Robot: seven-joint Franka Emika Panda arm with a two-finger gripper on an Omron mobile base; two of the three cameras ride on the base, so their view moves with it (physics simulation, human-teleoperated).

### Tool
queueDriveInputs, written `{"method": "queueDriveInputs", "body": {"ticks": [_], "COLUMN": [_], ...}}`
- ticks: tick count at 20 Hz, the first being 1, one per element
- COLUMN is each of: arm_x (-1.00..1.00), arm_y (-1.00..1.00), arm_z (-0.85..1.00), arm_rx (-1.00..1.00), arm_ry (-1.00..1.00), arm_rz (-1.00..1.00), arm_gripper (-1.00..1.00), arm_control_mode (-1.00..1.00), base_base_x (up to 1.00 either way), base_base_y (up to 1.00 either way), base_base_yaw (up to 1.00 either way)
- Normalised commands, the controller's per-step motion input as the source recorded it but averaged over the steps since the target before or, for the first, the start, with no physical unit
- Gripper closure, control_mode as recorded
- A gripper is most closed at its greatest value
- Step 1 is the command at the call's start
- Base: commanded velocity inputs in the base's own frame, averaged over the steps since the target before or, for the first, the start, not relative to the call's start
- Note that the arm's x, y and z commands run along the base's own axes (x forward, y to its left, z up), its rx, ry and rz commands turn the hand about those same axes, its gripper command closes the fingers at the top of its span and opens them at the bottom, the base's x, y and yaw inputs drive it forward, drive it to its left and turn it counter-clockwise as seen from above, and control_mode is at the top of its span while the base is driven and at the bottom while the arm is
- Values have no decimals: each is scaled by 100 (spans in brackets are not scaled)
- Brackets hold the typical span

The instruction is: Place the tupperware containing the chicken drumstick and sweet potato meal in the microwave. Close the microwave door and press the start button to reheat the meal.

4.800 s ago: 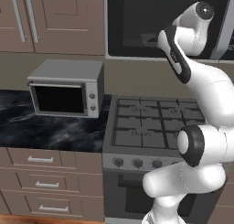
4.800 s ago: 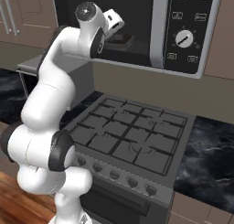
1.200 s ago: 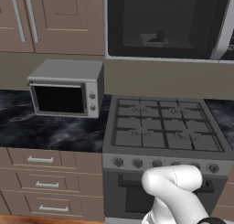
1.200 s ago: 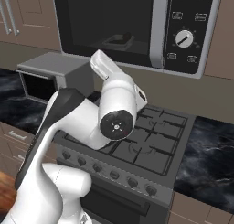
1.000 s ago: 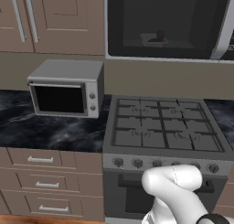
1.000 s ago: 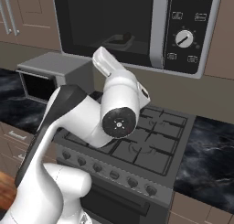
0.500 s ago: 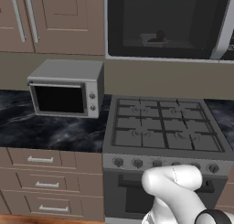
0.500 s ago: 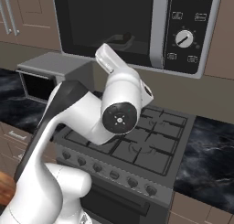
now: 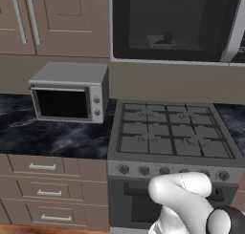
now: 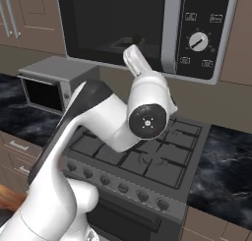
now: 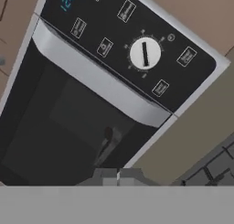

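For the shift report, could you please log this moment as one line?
tupperware: inside microwave | microwave door: shut | end effector: state unclear | start: not yet pressed

Toaster oven (image 9: 69, 92) beside stove (image 9: 174, 132) — countertop

The tupperware (image 9: 162, 41) is sitting inside the microwave (image 9: 174, 25), which is hanging above the stove (image 9: 174, 132), with the toaster oven (image 9: 69, 92) standing on the counter (image 9: 52, 137) to its left
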Motion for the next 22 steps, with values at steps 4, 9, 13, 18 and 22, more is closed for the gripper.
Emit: {"method": "queueDriveInputs", "body": {"ticks": [4, 9, 13, 18, 22], "arm_x": [27, 25, 25, 13, 19], "arm_y": [-32, -8, 0, 0, 0], "arm_z": [0, 0, 0, 0, 0], "arm_rx": [15, 11, 7, 6, 3], "arm_ry": [14, 14, 7, 0, 0], "arm_rz": [-3, 0, 0, 0, 0], "arm_gripper": [100, 100, 100, 100, 100], "arm_control_mode": [-100, -100, -100, -100, -100], "base_base_x": [0, 0, 0, 0, 0], "base_base_y": [0, 0, 0, 0, 0], "base_base_yaw": [0, 0, 0, 0, 0]}}
